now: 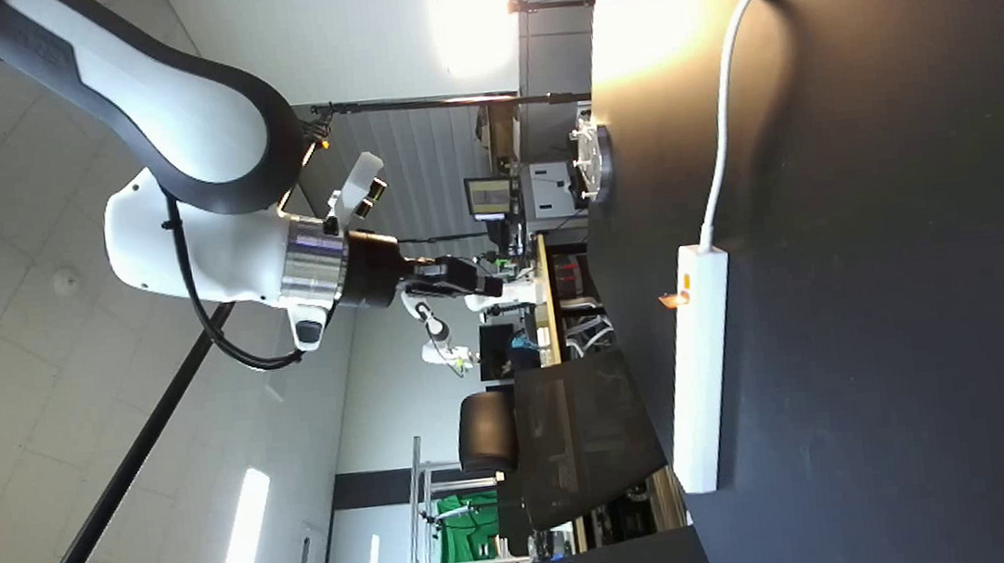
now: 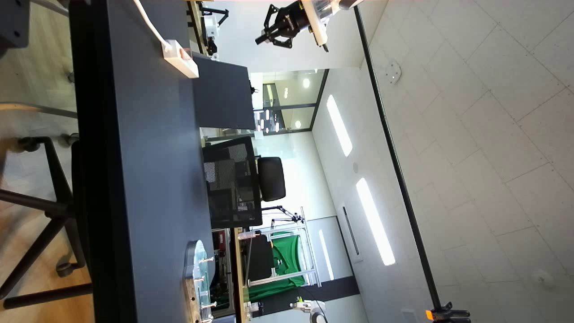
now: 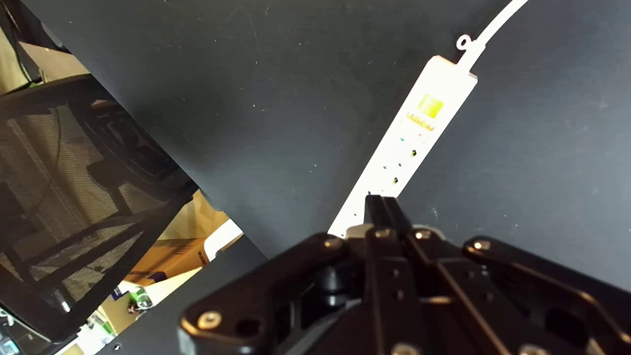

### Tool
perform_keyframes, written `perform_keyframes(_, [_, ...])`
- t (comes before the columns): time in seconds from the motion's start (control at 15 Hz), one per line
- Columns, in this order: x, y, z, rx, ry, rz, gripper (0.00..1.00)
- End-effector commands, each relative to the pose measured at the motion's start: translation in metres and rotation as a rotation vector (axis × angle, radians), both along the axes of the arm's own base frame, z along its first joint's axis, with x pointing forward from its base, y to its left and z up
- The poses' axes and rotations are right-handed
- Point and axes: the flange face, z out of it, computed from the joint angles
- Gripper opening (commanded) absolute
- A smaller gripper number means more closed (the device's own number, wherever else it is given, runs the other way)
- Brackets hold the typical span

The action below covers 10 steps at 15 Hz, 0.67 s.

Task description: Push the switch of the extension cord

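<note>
The white extension cord strip lies flat on the dark table in both exterior views [image 1: 704,381] [image 2: 181,63], whose pictures are turned sideways. Its orange switch [image 1: 675,299] is near the cable end; it also shows [image 2: 185,54] in an exterior view. In the wrist view the strip [image 3: 382,165] runs diagonally, and the switch [image 3: 431,106] is a bright yellow square near the top. My gripper [image 1: 493,287] [image 2: 261,40] is well above the table, apart from the strip. In the wrist view its fingertips [image 3: 381,198] are together, with nothing between them, and cover the strip's lower part.
The white cable [image 1: 724,90] runs from the strip across the table [image 1: 912,276]. A round board with pegs [image 2: 193,287] stands at another part of the table. A black mesh chair [image 1: 578,432] [image 3: 88,197] stands beyond the table edge.
</note>
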Motion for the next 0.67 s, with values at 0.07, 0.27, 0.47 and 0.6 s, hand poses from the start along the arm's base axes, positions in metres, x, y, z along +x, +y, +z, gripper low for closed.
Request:
perform_keyframes(0.07, [0.0002, -0.0001, 0.0007, -0.001, 0.001, 0.002, 0.01])
perform_keyframes(0.27, [0.0002, -0.0001, 0.0008, -0.001, 0.001, 0.002, 0.01])
perform_keyframes(0.47, [0.0003, -0.0001, 0.0008, -0.002, 0.001, 0.003, 0.01])
perform_keyframes(0.6, [0.0026, -0.0022, -0.0018, -0.011, -0.015, -0.029, 0.0])
